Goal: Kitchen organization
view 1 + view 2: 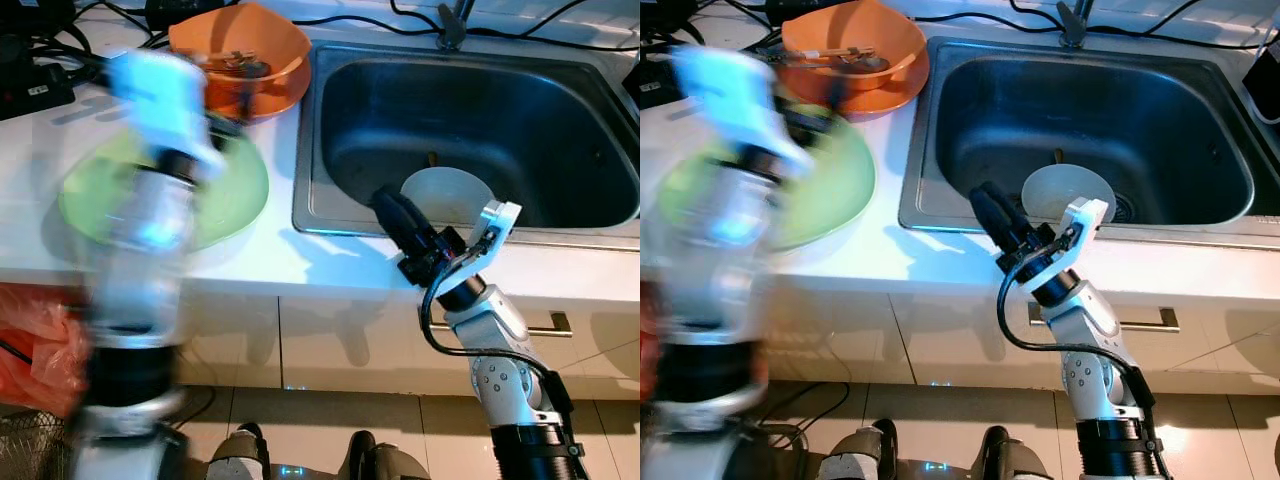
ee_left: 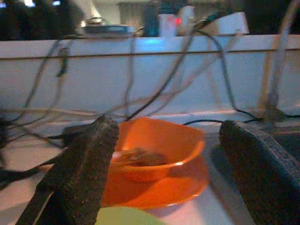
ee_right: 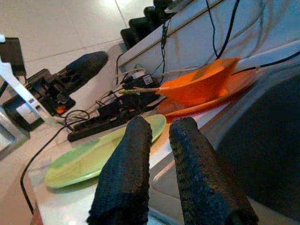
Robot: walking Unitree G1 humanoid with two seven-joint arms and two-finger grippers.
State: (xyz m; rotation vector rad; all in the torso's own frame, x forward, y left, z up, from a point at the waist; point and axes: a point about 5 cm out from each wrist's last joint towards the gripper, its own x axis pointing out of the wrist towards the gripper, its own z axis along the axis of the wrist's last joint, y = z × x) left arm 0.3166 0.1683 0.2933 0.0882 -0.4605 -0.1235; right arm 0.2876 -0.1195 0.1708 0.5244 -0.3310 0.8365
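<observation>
A white countertop (image 1: 280,255) carries a green plate (image 1: 235,195) beneath the wide-open left gripper (image 2: 168,154); the closed, empty right gripper (image 1: 392,212) overhangs the steel sink (image 1: 480,120).

white counter (image 1: 300,262) | steel sink (image 1: 470,120) | tiled floor (image 1: 320,420), seemingly
</observation>
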